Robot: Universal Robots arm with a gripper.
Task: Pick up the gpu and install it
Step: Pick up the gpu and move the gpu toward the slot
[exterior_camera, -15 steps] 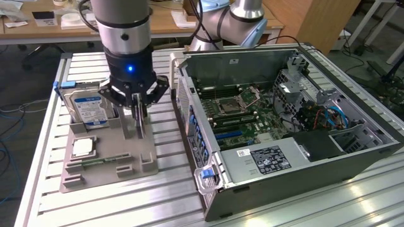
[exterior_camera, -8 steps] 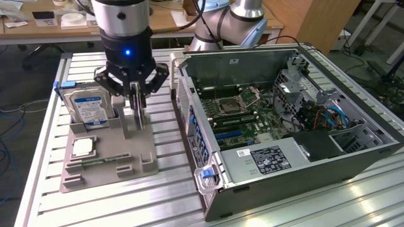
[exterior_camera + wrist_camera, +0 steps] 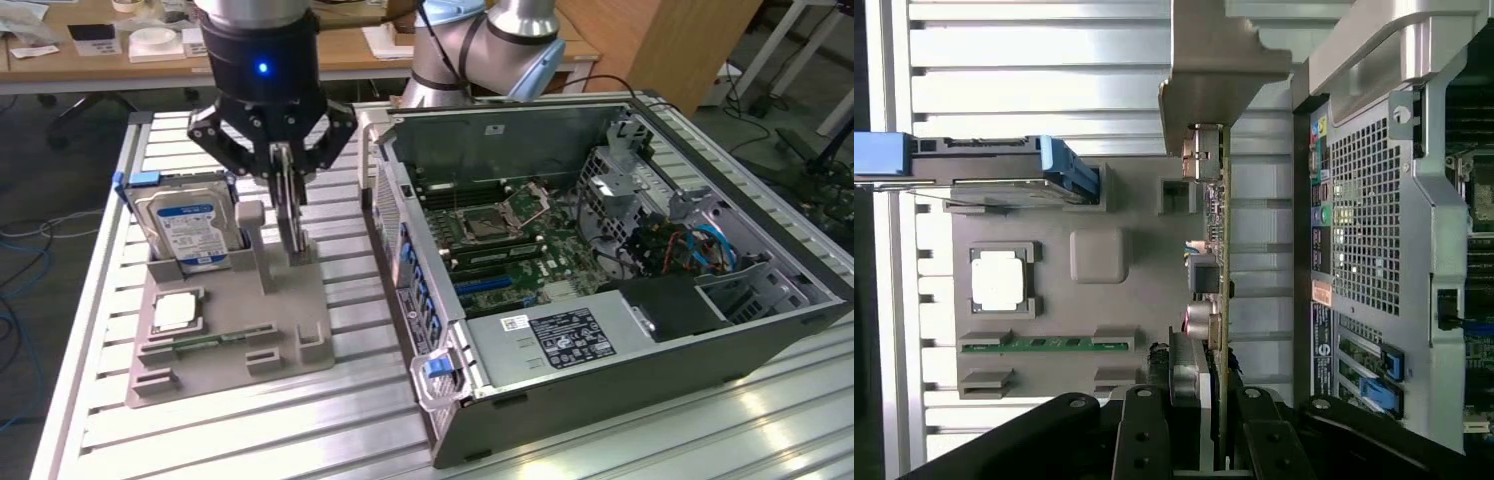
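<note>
table (image 3: 267, 430): ribbed aluminium slats, nearest the exterior camera; carries everything below.
holder (image 3: 227, 300): grey moulded parts tray lying flat on the table, on the exterior view's left, just beside the PC case. Also in the wrist view (image 3: 1134, 300).
RAM stick (image 3: 200, 345): green strip standing on its long edge in a slot near the tray's near end (image 3: 1044, 343).
CPU (image 3: 176, 312): small square silver chip, flat in its pocket just behind the RAM stick (image 3: 997, 280).
gpu (image 3: 294, 225): thin dark card standing on edge, upright over the tray's side nearest the PC case, seen edge-on. Lower edge is down at the holder; can't tell whether it is clear of the slot. Wrist view shows its board edge (image 3: 1220, 260) and ports.
bracket (image 3: 1214, 80): silver metal end plate of the gpu, at the end away from the gripper.
gripper (image 3: 286, 185): black, pointing straight down, jaws drawn in narrow and clamped on the gpu's upper edge. In the wrist view (image 3: 1204, 420) black fingers (image 3: 1144, 440) sit on either side of the card.
hard drive (image 3: 187, 225): silver, blue-white label, blue side rails, upright in the tray's far-end slot, to the exterior view's left of the gpu, apart from it (image 3: 1004, 175).
PC case (image 3: 747, 340): tower on its side, side panel off, on the exterior view's right. Perforated rear panel in the wrist view (image 3: 1364, 230).
motherboard (image 3: 501, 225): inside the case, socket visible.
power supply (image 3: 561, 340): silver labelled box at the case's near end.
arm (image 3: 494, 50): grey-blue joint behind the case.
desk (image 3: 347, 55): wooden, farthest back, small items on it.
</note>
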